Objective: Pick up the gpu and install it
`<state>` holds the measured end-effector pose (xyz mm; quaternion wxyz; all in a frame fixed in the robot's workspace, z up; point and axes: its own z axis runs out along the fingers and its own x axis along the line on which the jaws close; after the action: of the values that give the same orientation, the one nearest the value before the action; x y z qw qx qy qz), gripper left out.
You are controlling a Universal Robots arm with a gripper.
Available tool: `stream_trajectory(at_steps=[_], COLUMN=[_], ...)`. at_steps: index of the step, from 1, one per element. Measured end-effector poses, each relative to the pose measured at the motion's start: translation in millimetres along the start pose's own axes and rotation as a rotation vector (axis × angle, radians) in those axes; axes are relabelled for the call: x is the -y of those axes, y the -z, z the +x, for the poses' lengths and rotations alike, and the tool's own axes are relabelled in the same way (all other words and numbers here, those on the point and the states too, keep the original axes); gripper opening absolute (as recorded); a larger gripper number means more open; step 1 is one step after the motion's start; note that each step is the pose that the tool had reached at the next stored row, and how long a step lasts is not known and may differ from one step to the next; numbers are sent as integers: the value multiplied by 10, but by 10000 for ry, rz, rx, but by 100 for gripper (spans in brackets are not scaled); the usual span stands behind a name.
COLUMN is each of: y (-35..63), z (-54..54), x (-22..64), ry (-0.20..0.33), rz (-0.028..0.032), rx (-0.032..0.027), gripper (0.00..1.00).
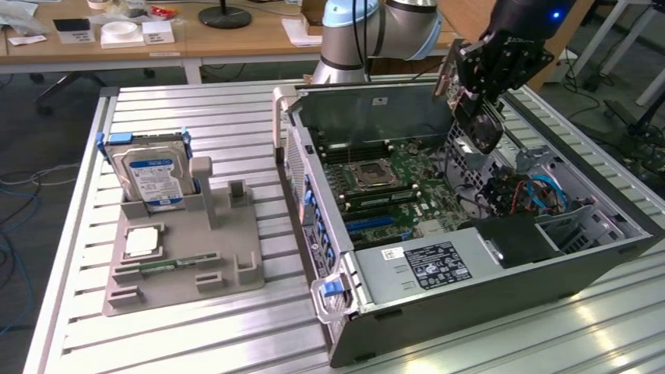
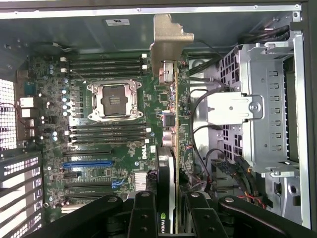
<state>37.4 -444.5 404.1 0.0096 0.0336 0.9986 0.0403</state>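
The end effector is closed partway, its two black fingers clamped on either face of the gpu, which hangs directly beneath it. The card is held on edge over the far right part of the open computer case, above the boards inside and not seated in any slot.

In the wrist view the gpu shows edge-on. It is a thin green board with a black cooler on one face, running away from the end effector to a bent silver metal bracket at its far end. It hangs over the edge of the green motherboard, between the square metal-framed processor socket and the perforated grey steel drive cage. A blue expansion slot lies on the board to one side of the card.

The case is a dark, boxy metal shell lying on its side on the ridged aluminium surface. Well apart from it, toward the exterior view's left, a grey moulded holder carries a silver hard drive standing upright, with a narrow green memory stick lying flat nearer the camera.
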Motion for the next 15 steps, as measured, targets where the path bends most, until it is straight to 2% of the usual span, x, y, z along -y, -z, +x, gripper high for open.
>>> stream_trajectory(at_steps=[7, 15], y=[0, -1], z=[2, 4], x=[0, 1], ry=[418, 1243], rz=[-5, -17], rx=[-34, -101], gripper=[27, 27])
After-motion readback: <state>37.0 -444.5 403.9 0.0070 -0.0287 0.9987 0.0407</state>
